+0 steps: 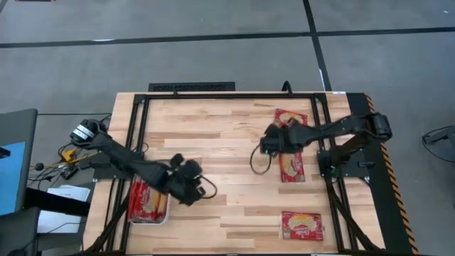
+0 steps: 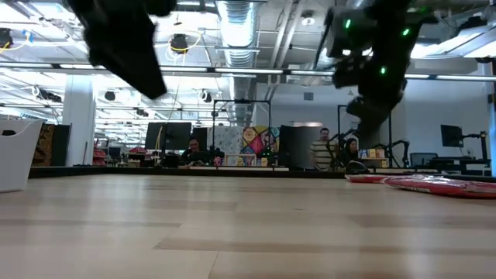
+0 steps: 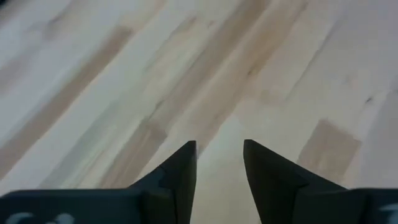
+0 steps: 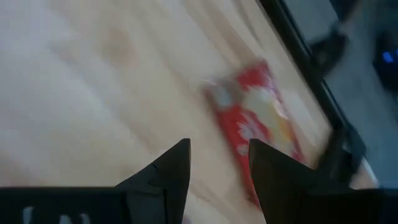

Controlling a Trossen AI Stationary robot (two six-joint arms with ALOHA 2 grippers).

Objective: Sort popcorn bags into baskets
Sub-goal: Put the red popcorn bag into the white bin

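Three red popcorn bags lie flat on the wooden table's right half: one at the far side [image 1: 290,116], one in the middle [image 1: 292,168], one near the front edge [image 1: 302,225]. More red bags lie in the white basket [image 1: 162,217] at the front left. My left gripper [image 1: 199,186] hovers open over bare wood just right of the basket, with nothing between its fingers [image 3: 220,146]. My right gripper [image 1: 266,144] hangs open above the table, near the two farther bags. Its wrist view shows a blurred bag [image 4: 258,124] ahead of the open fingers [image 4: 219,146].
A black metal frame [image 1: 227,94] runs along the table's far and side edges. Bare wood lies between the two grippers at the table's middle. In the low view the basket's wall [image 2: 15,151] stands at the left and a bag [image 2: 442,184] lies at the right; people sit in the room beyond.
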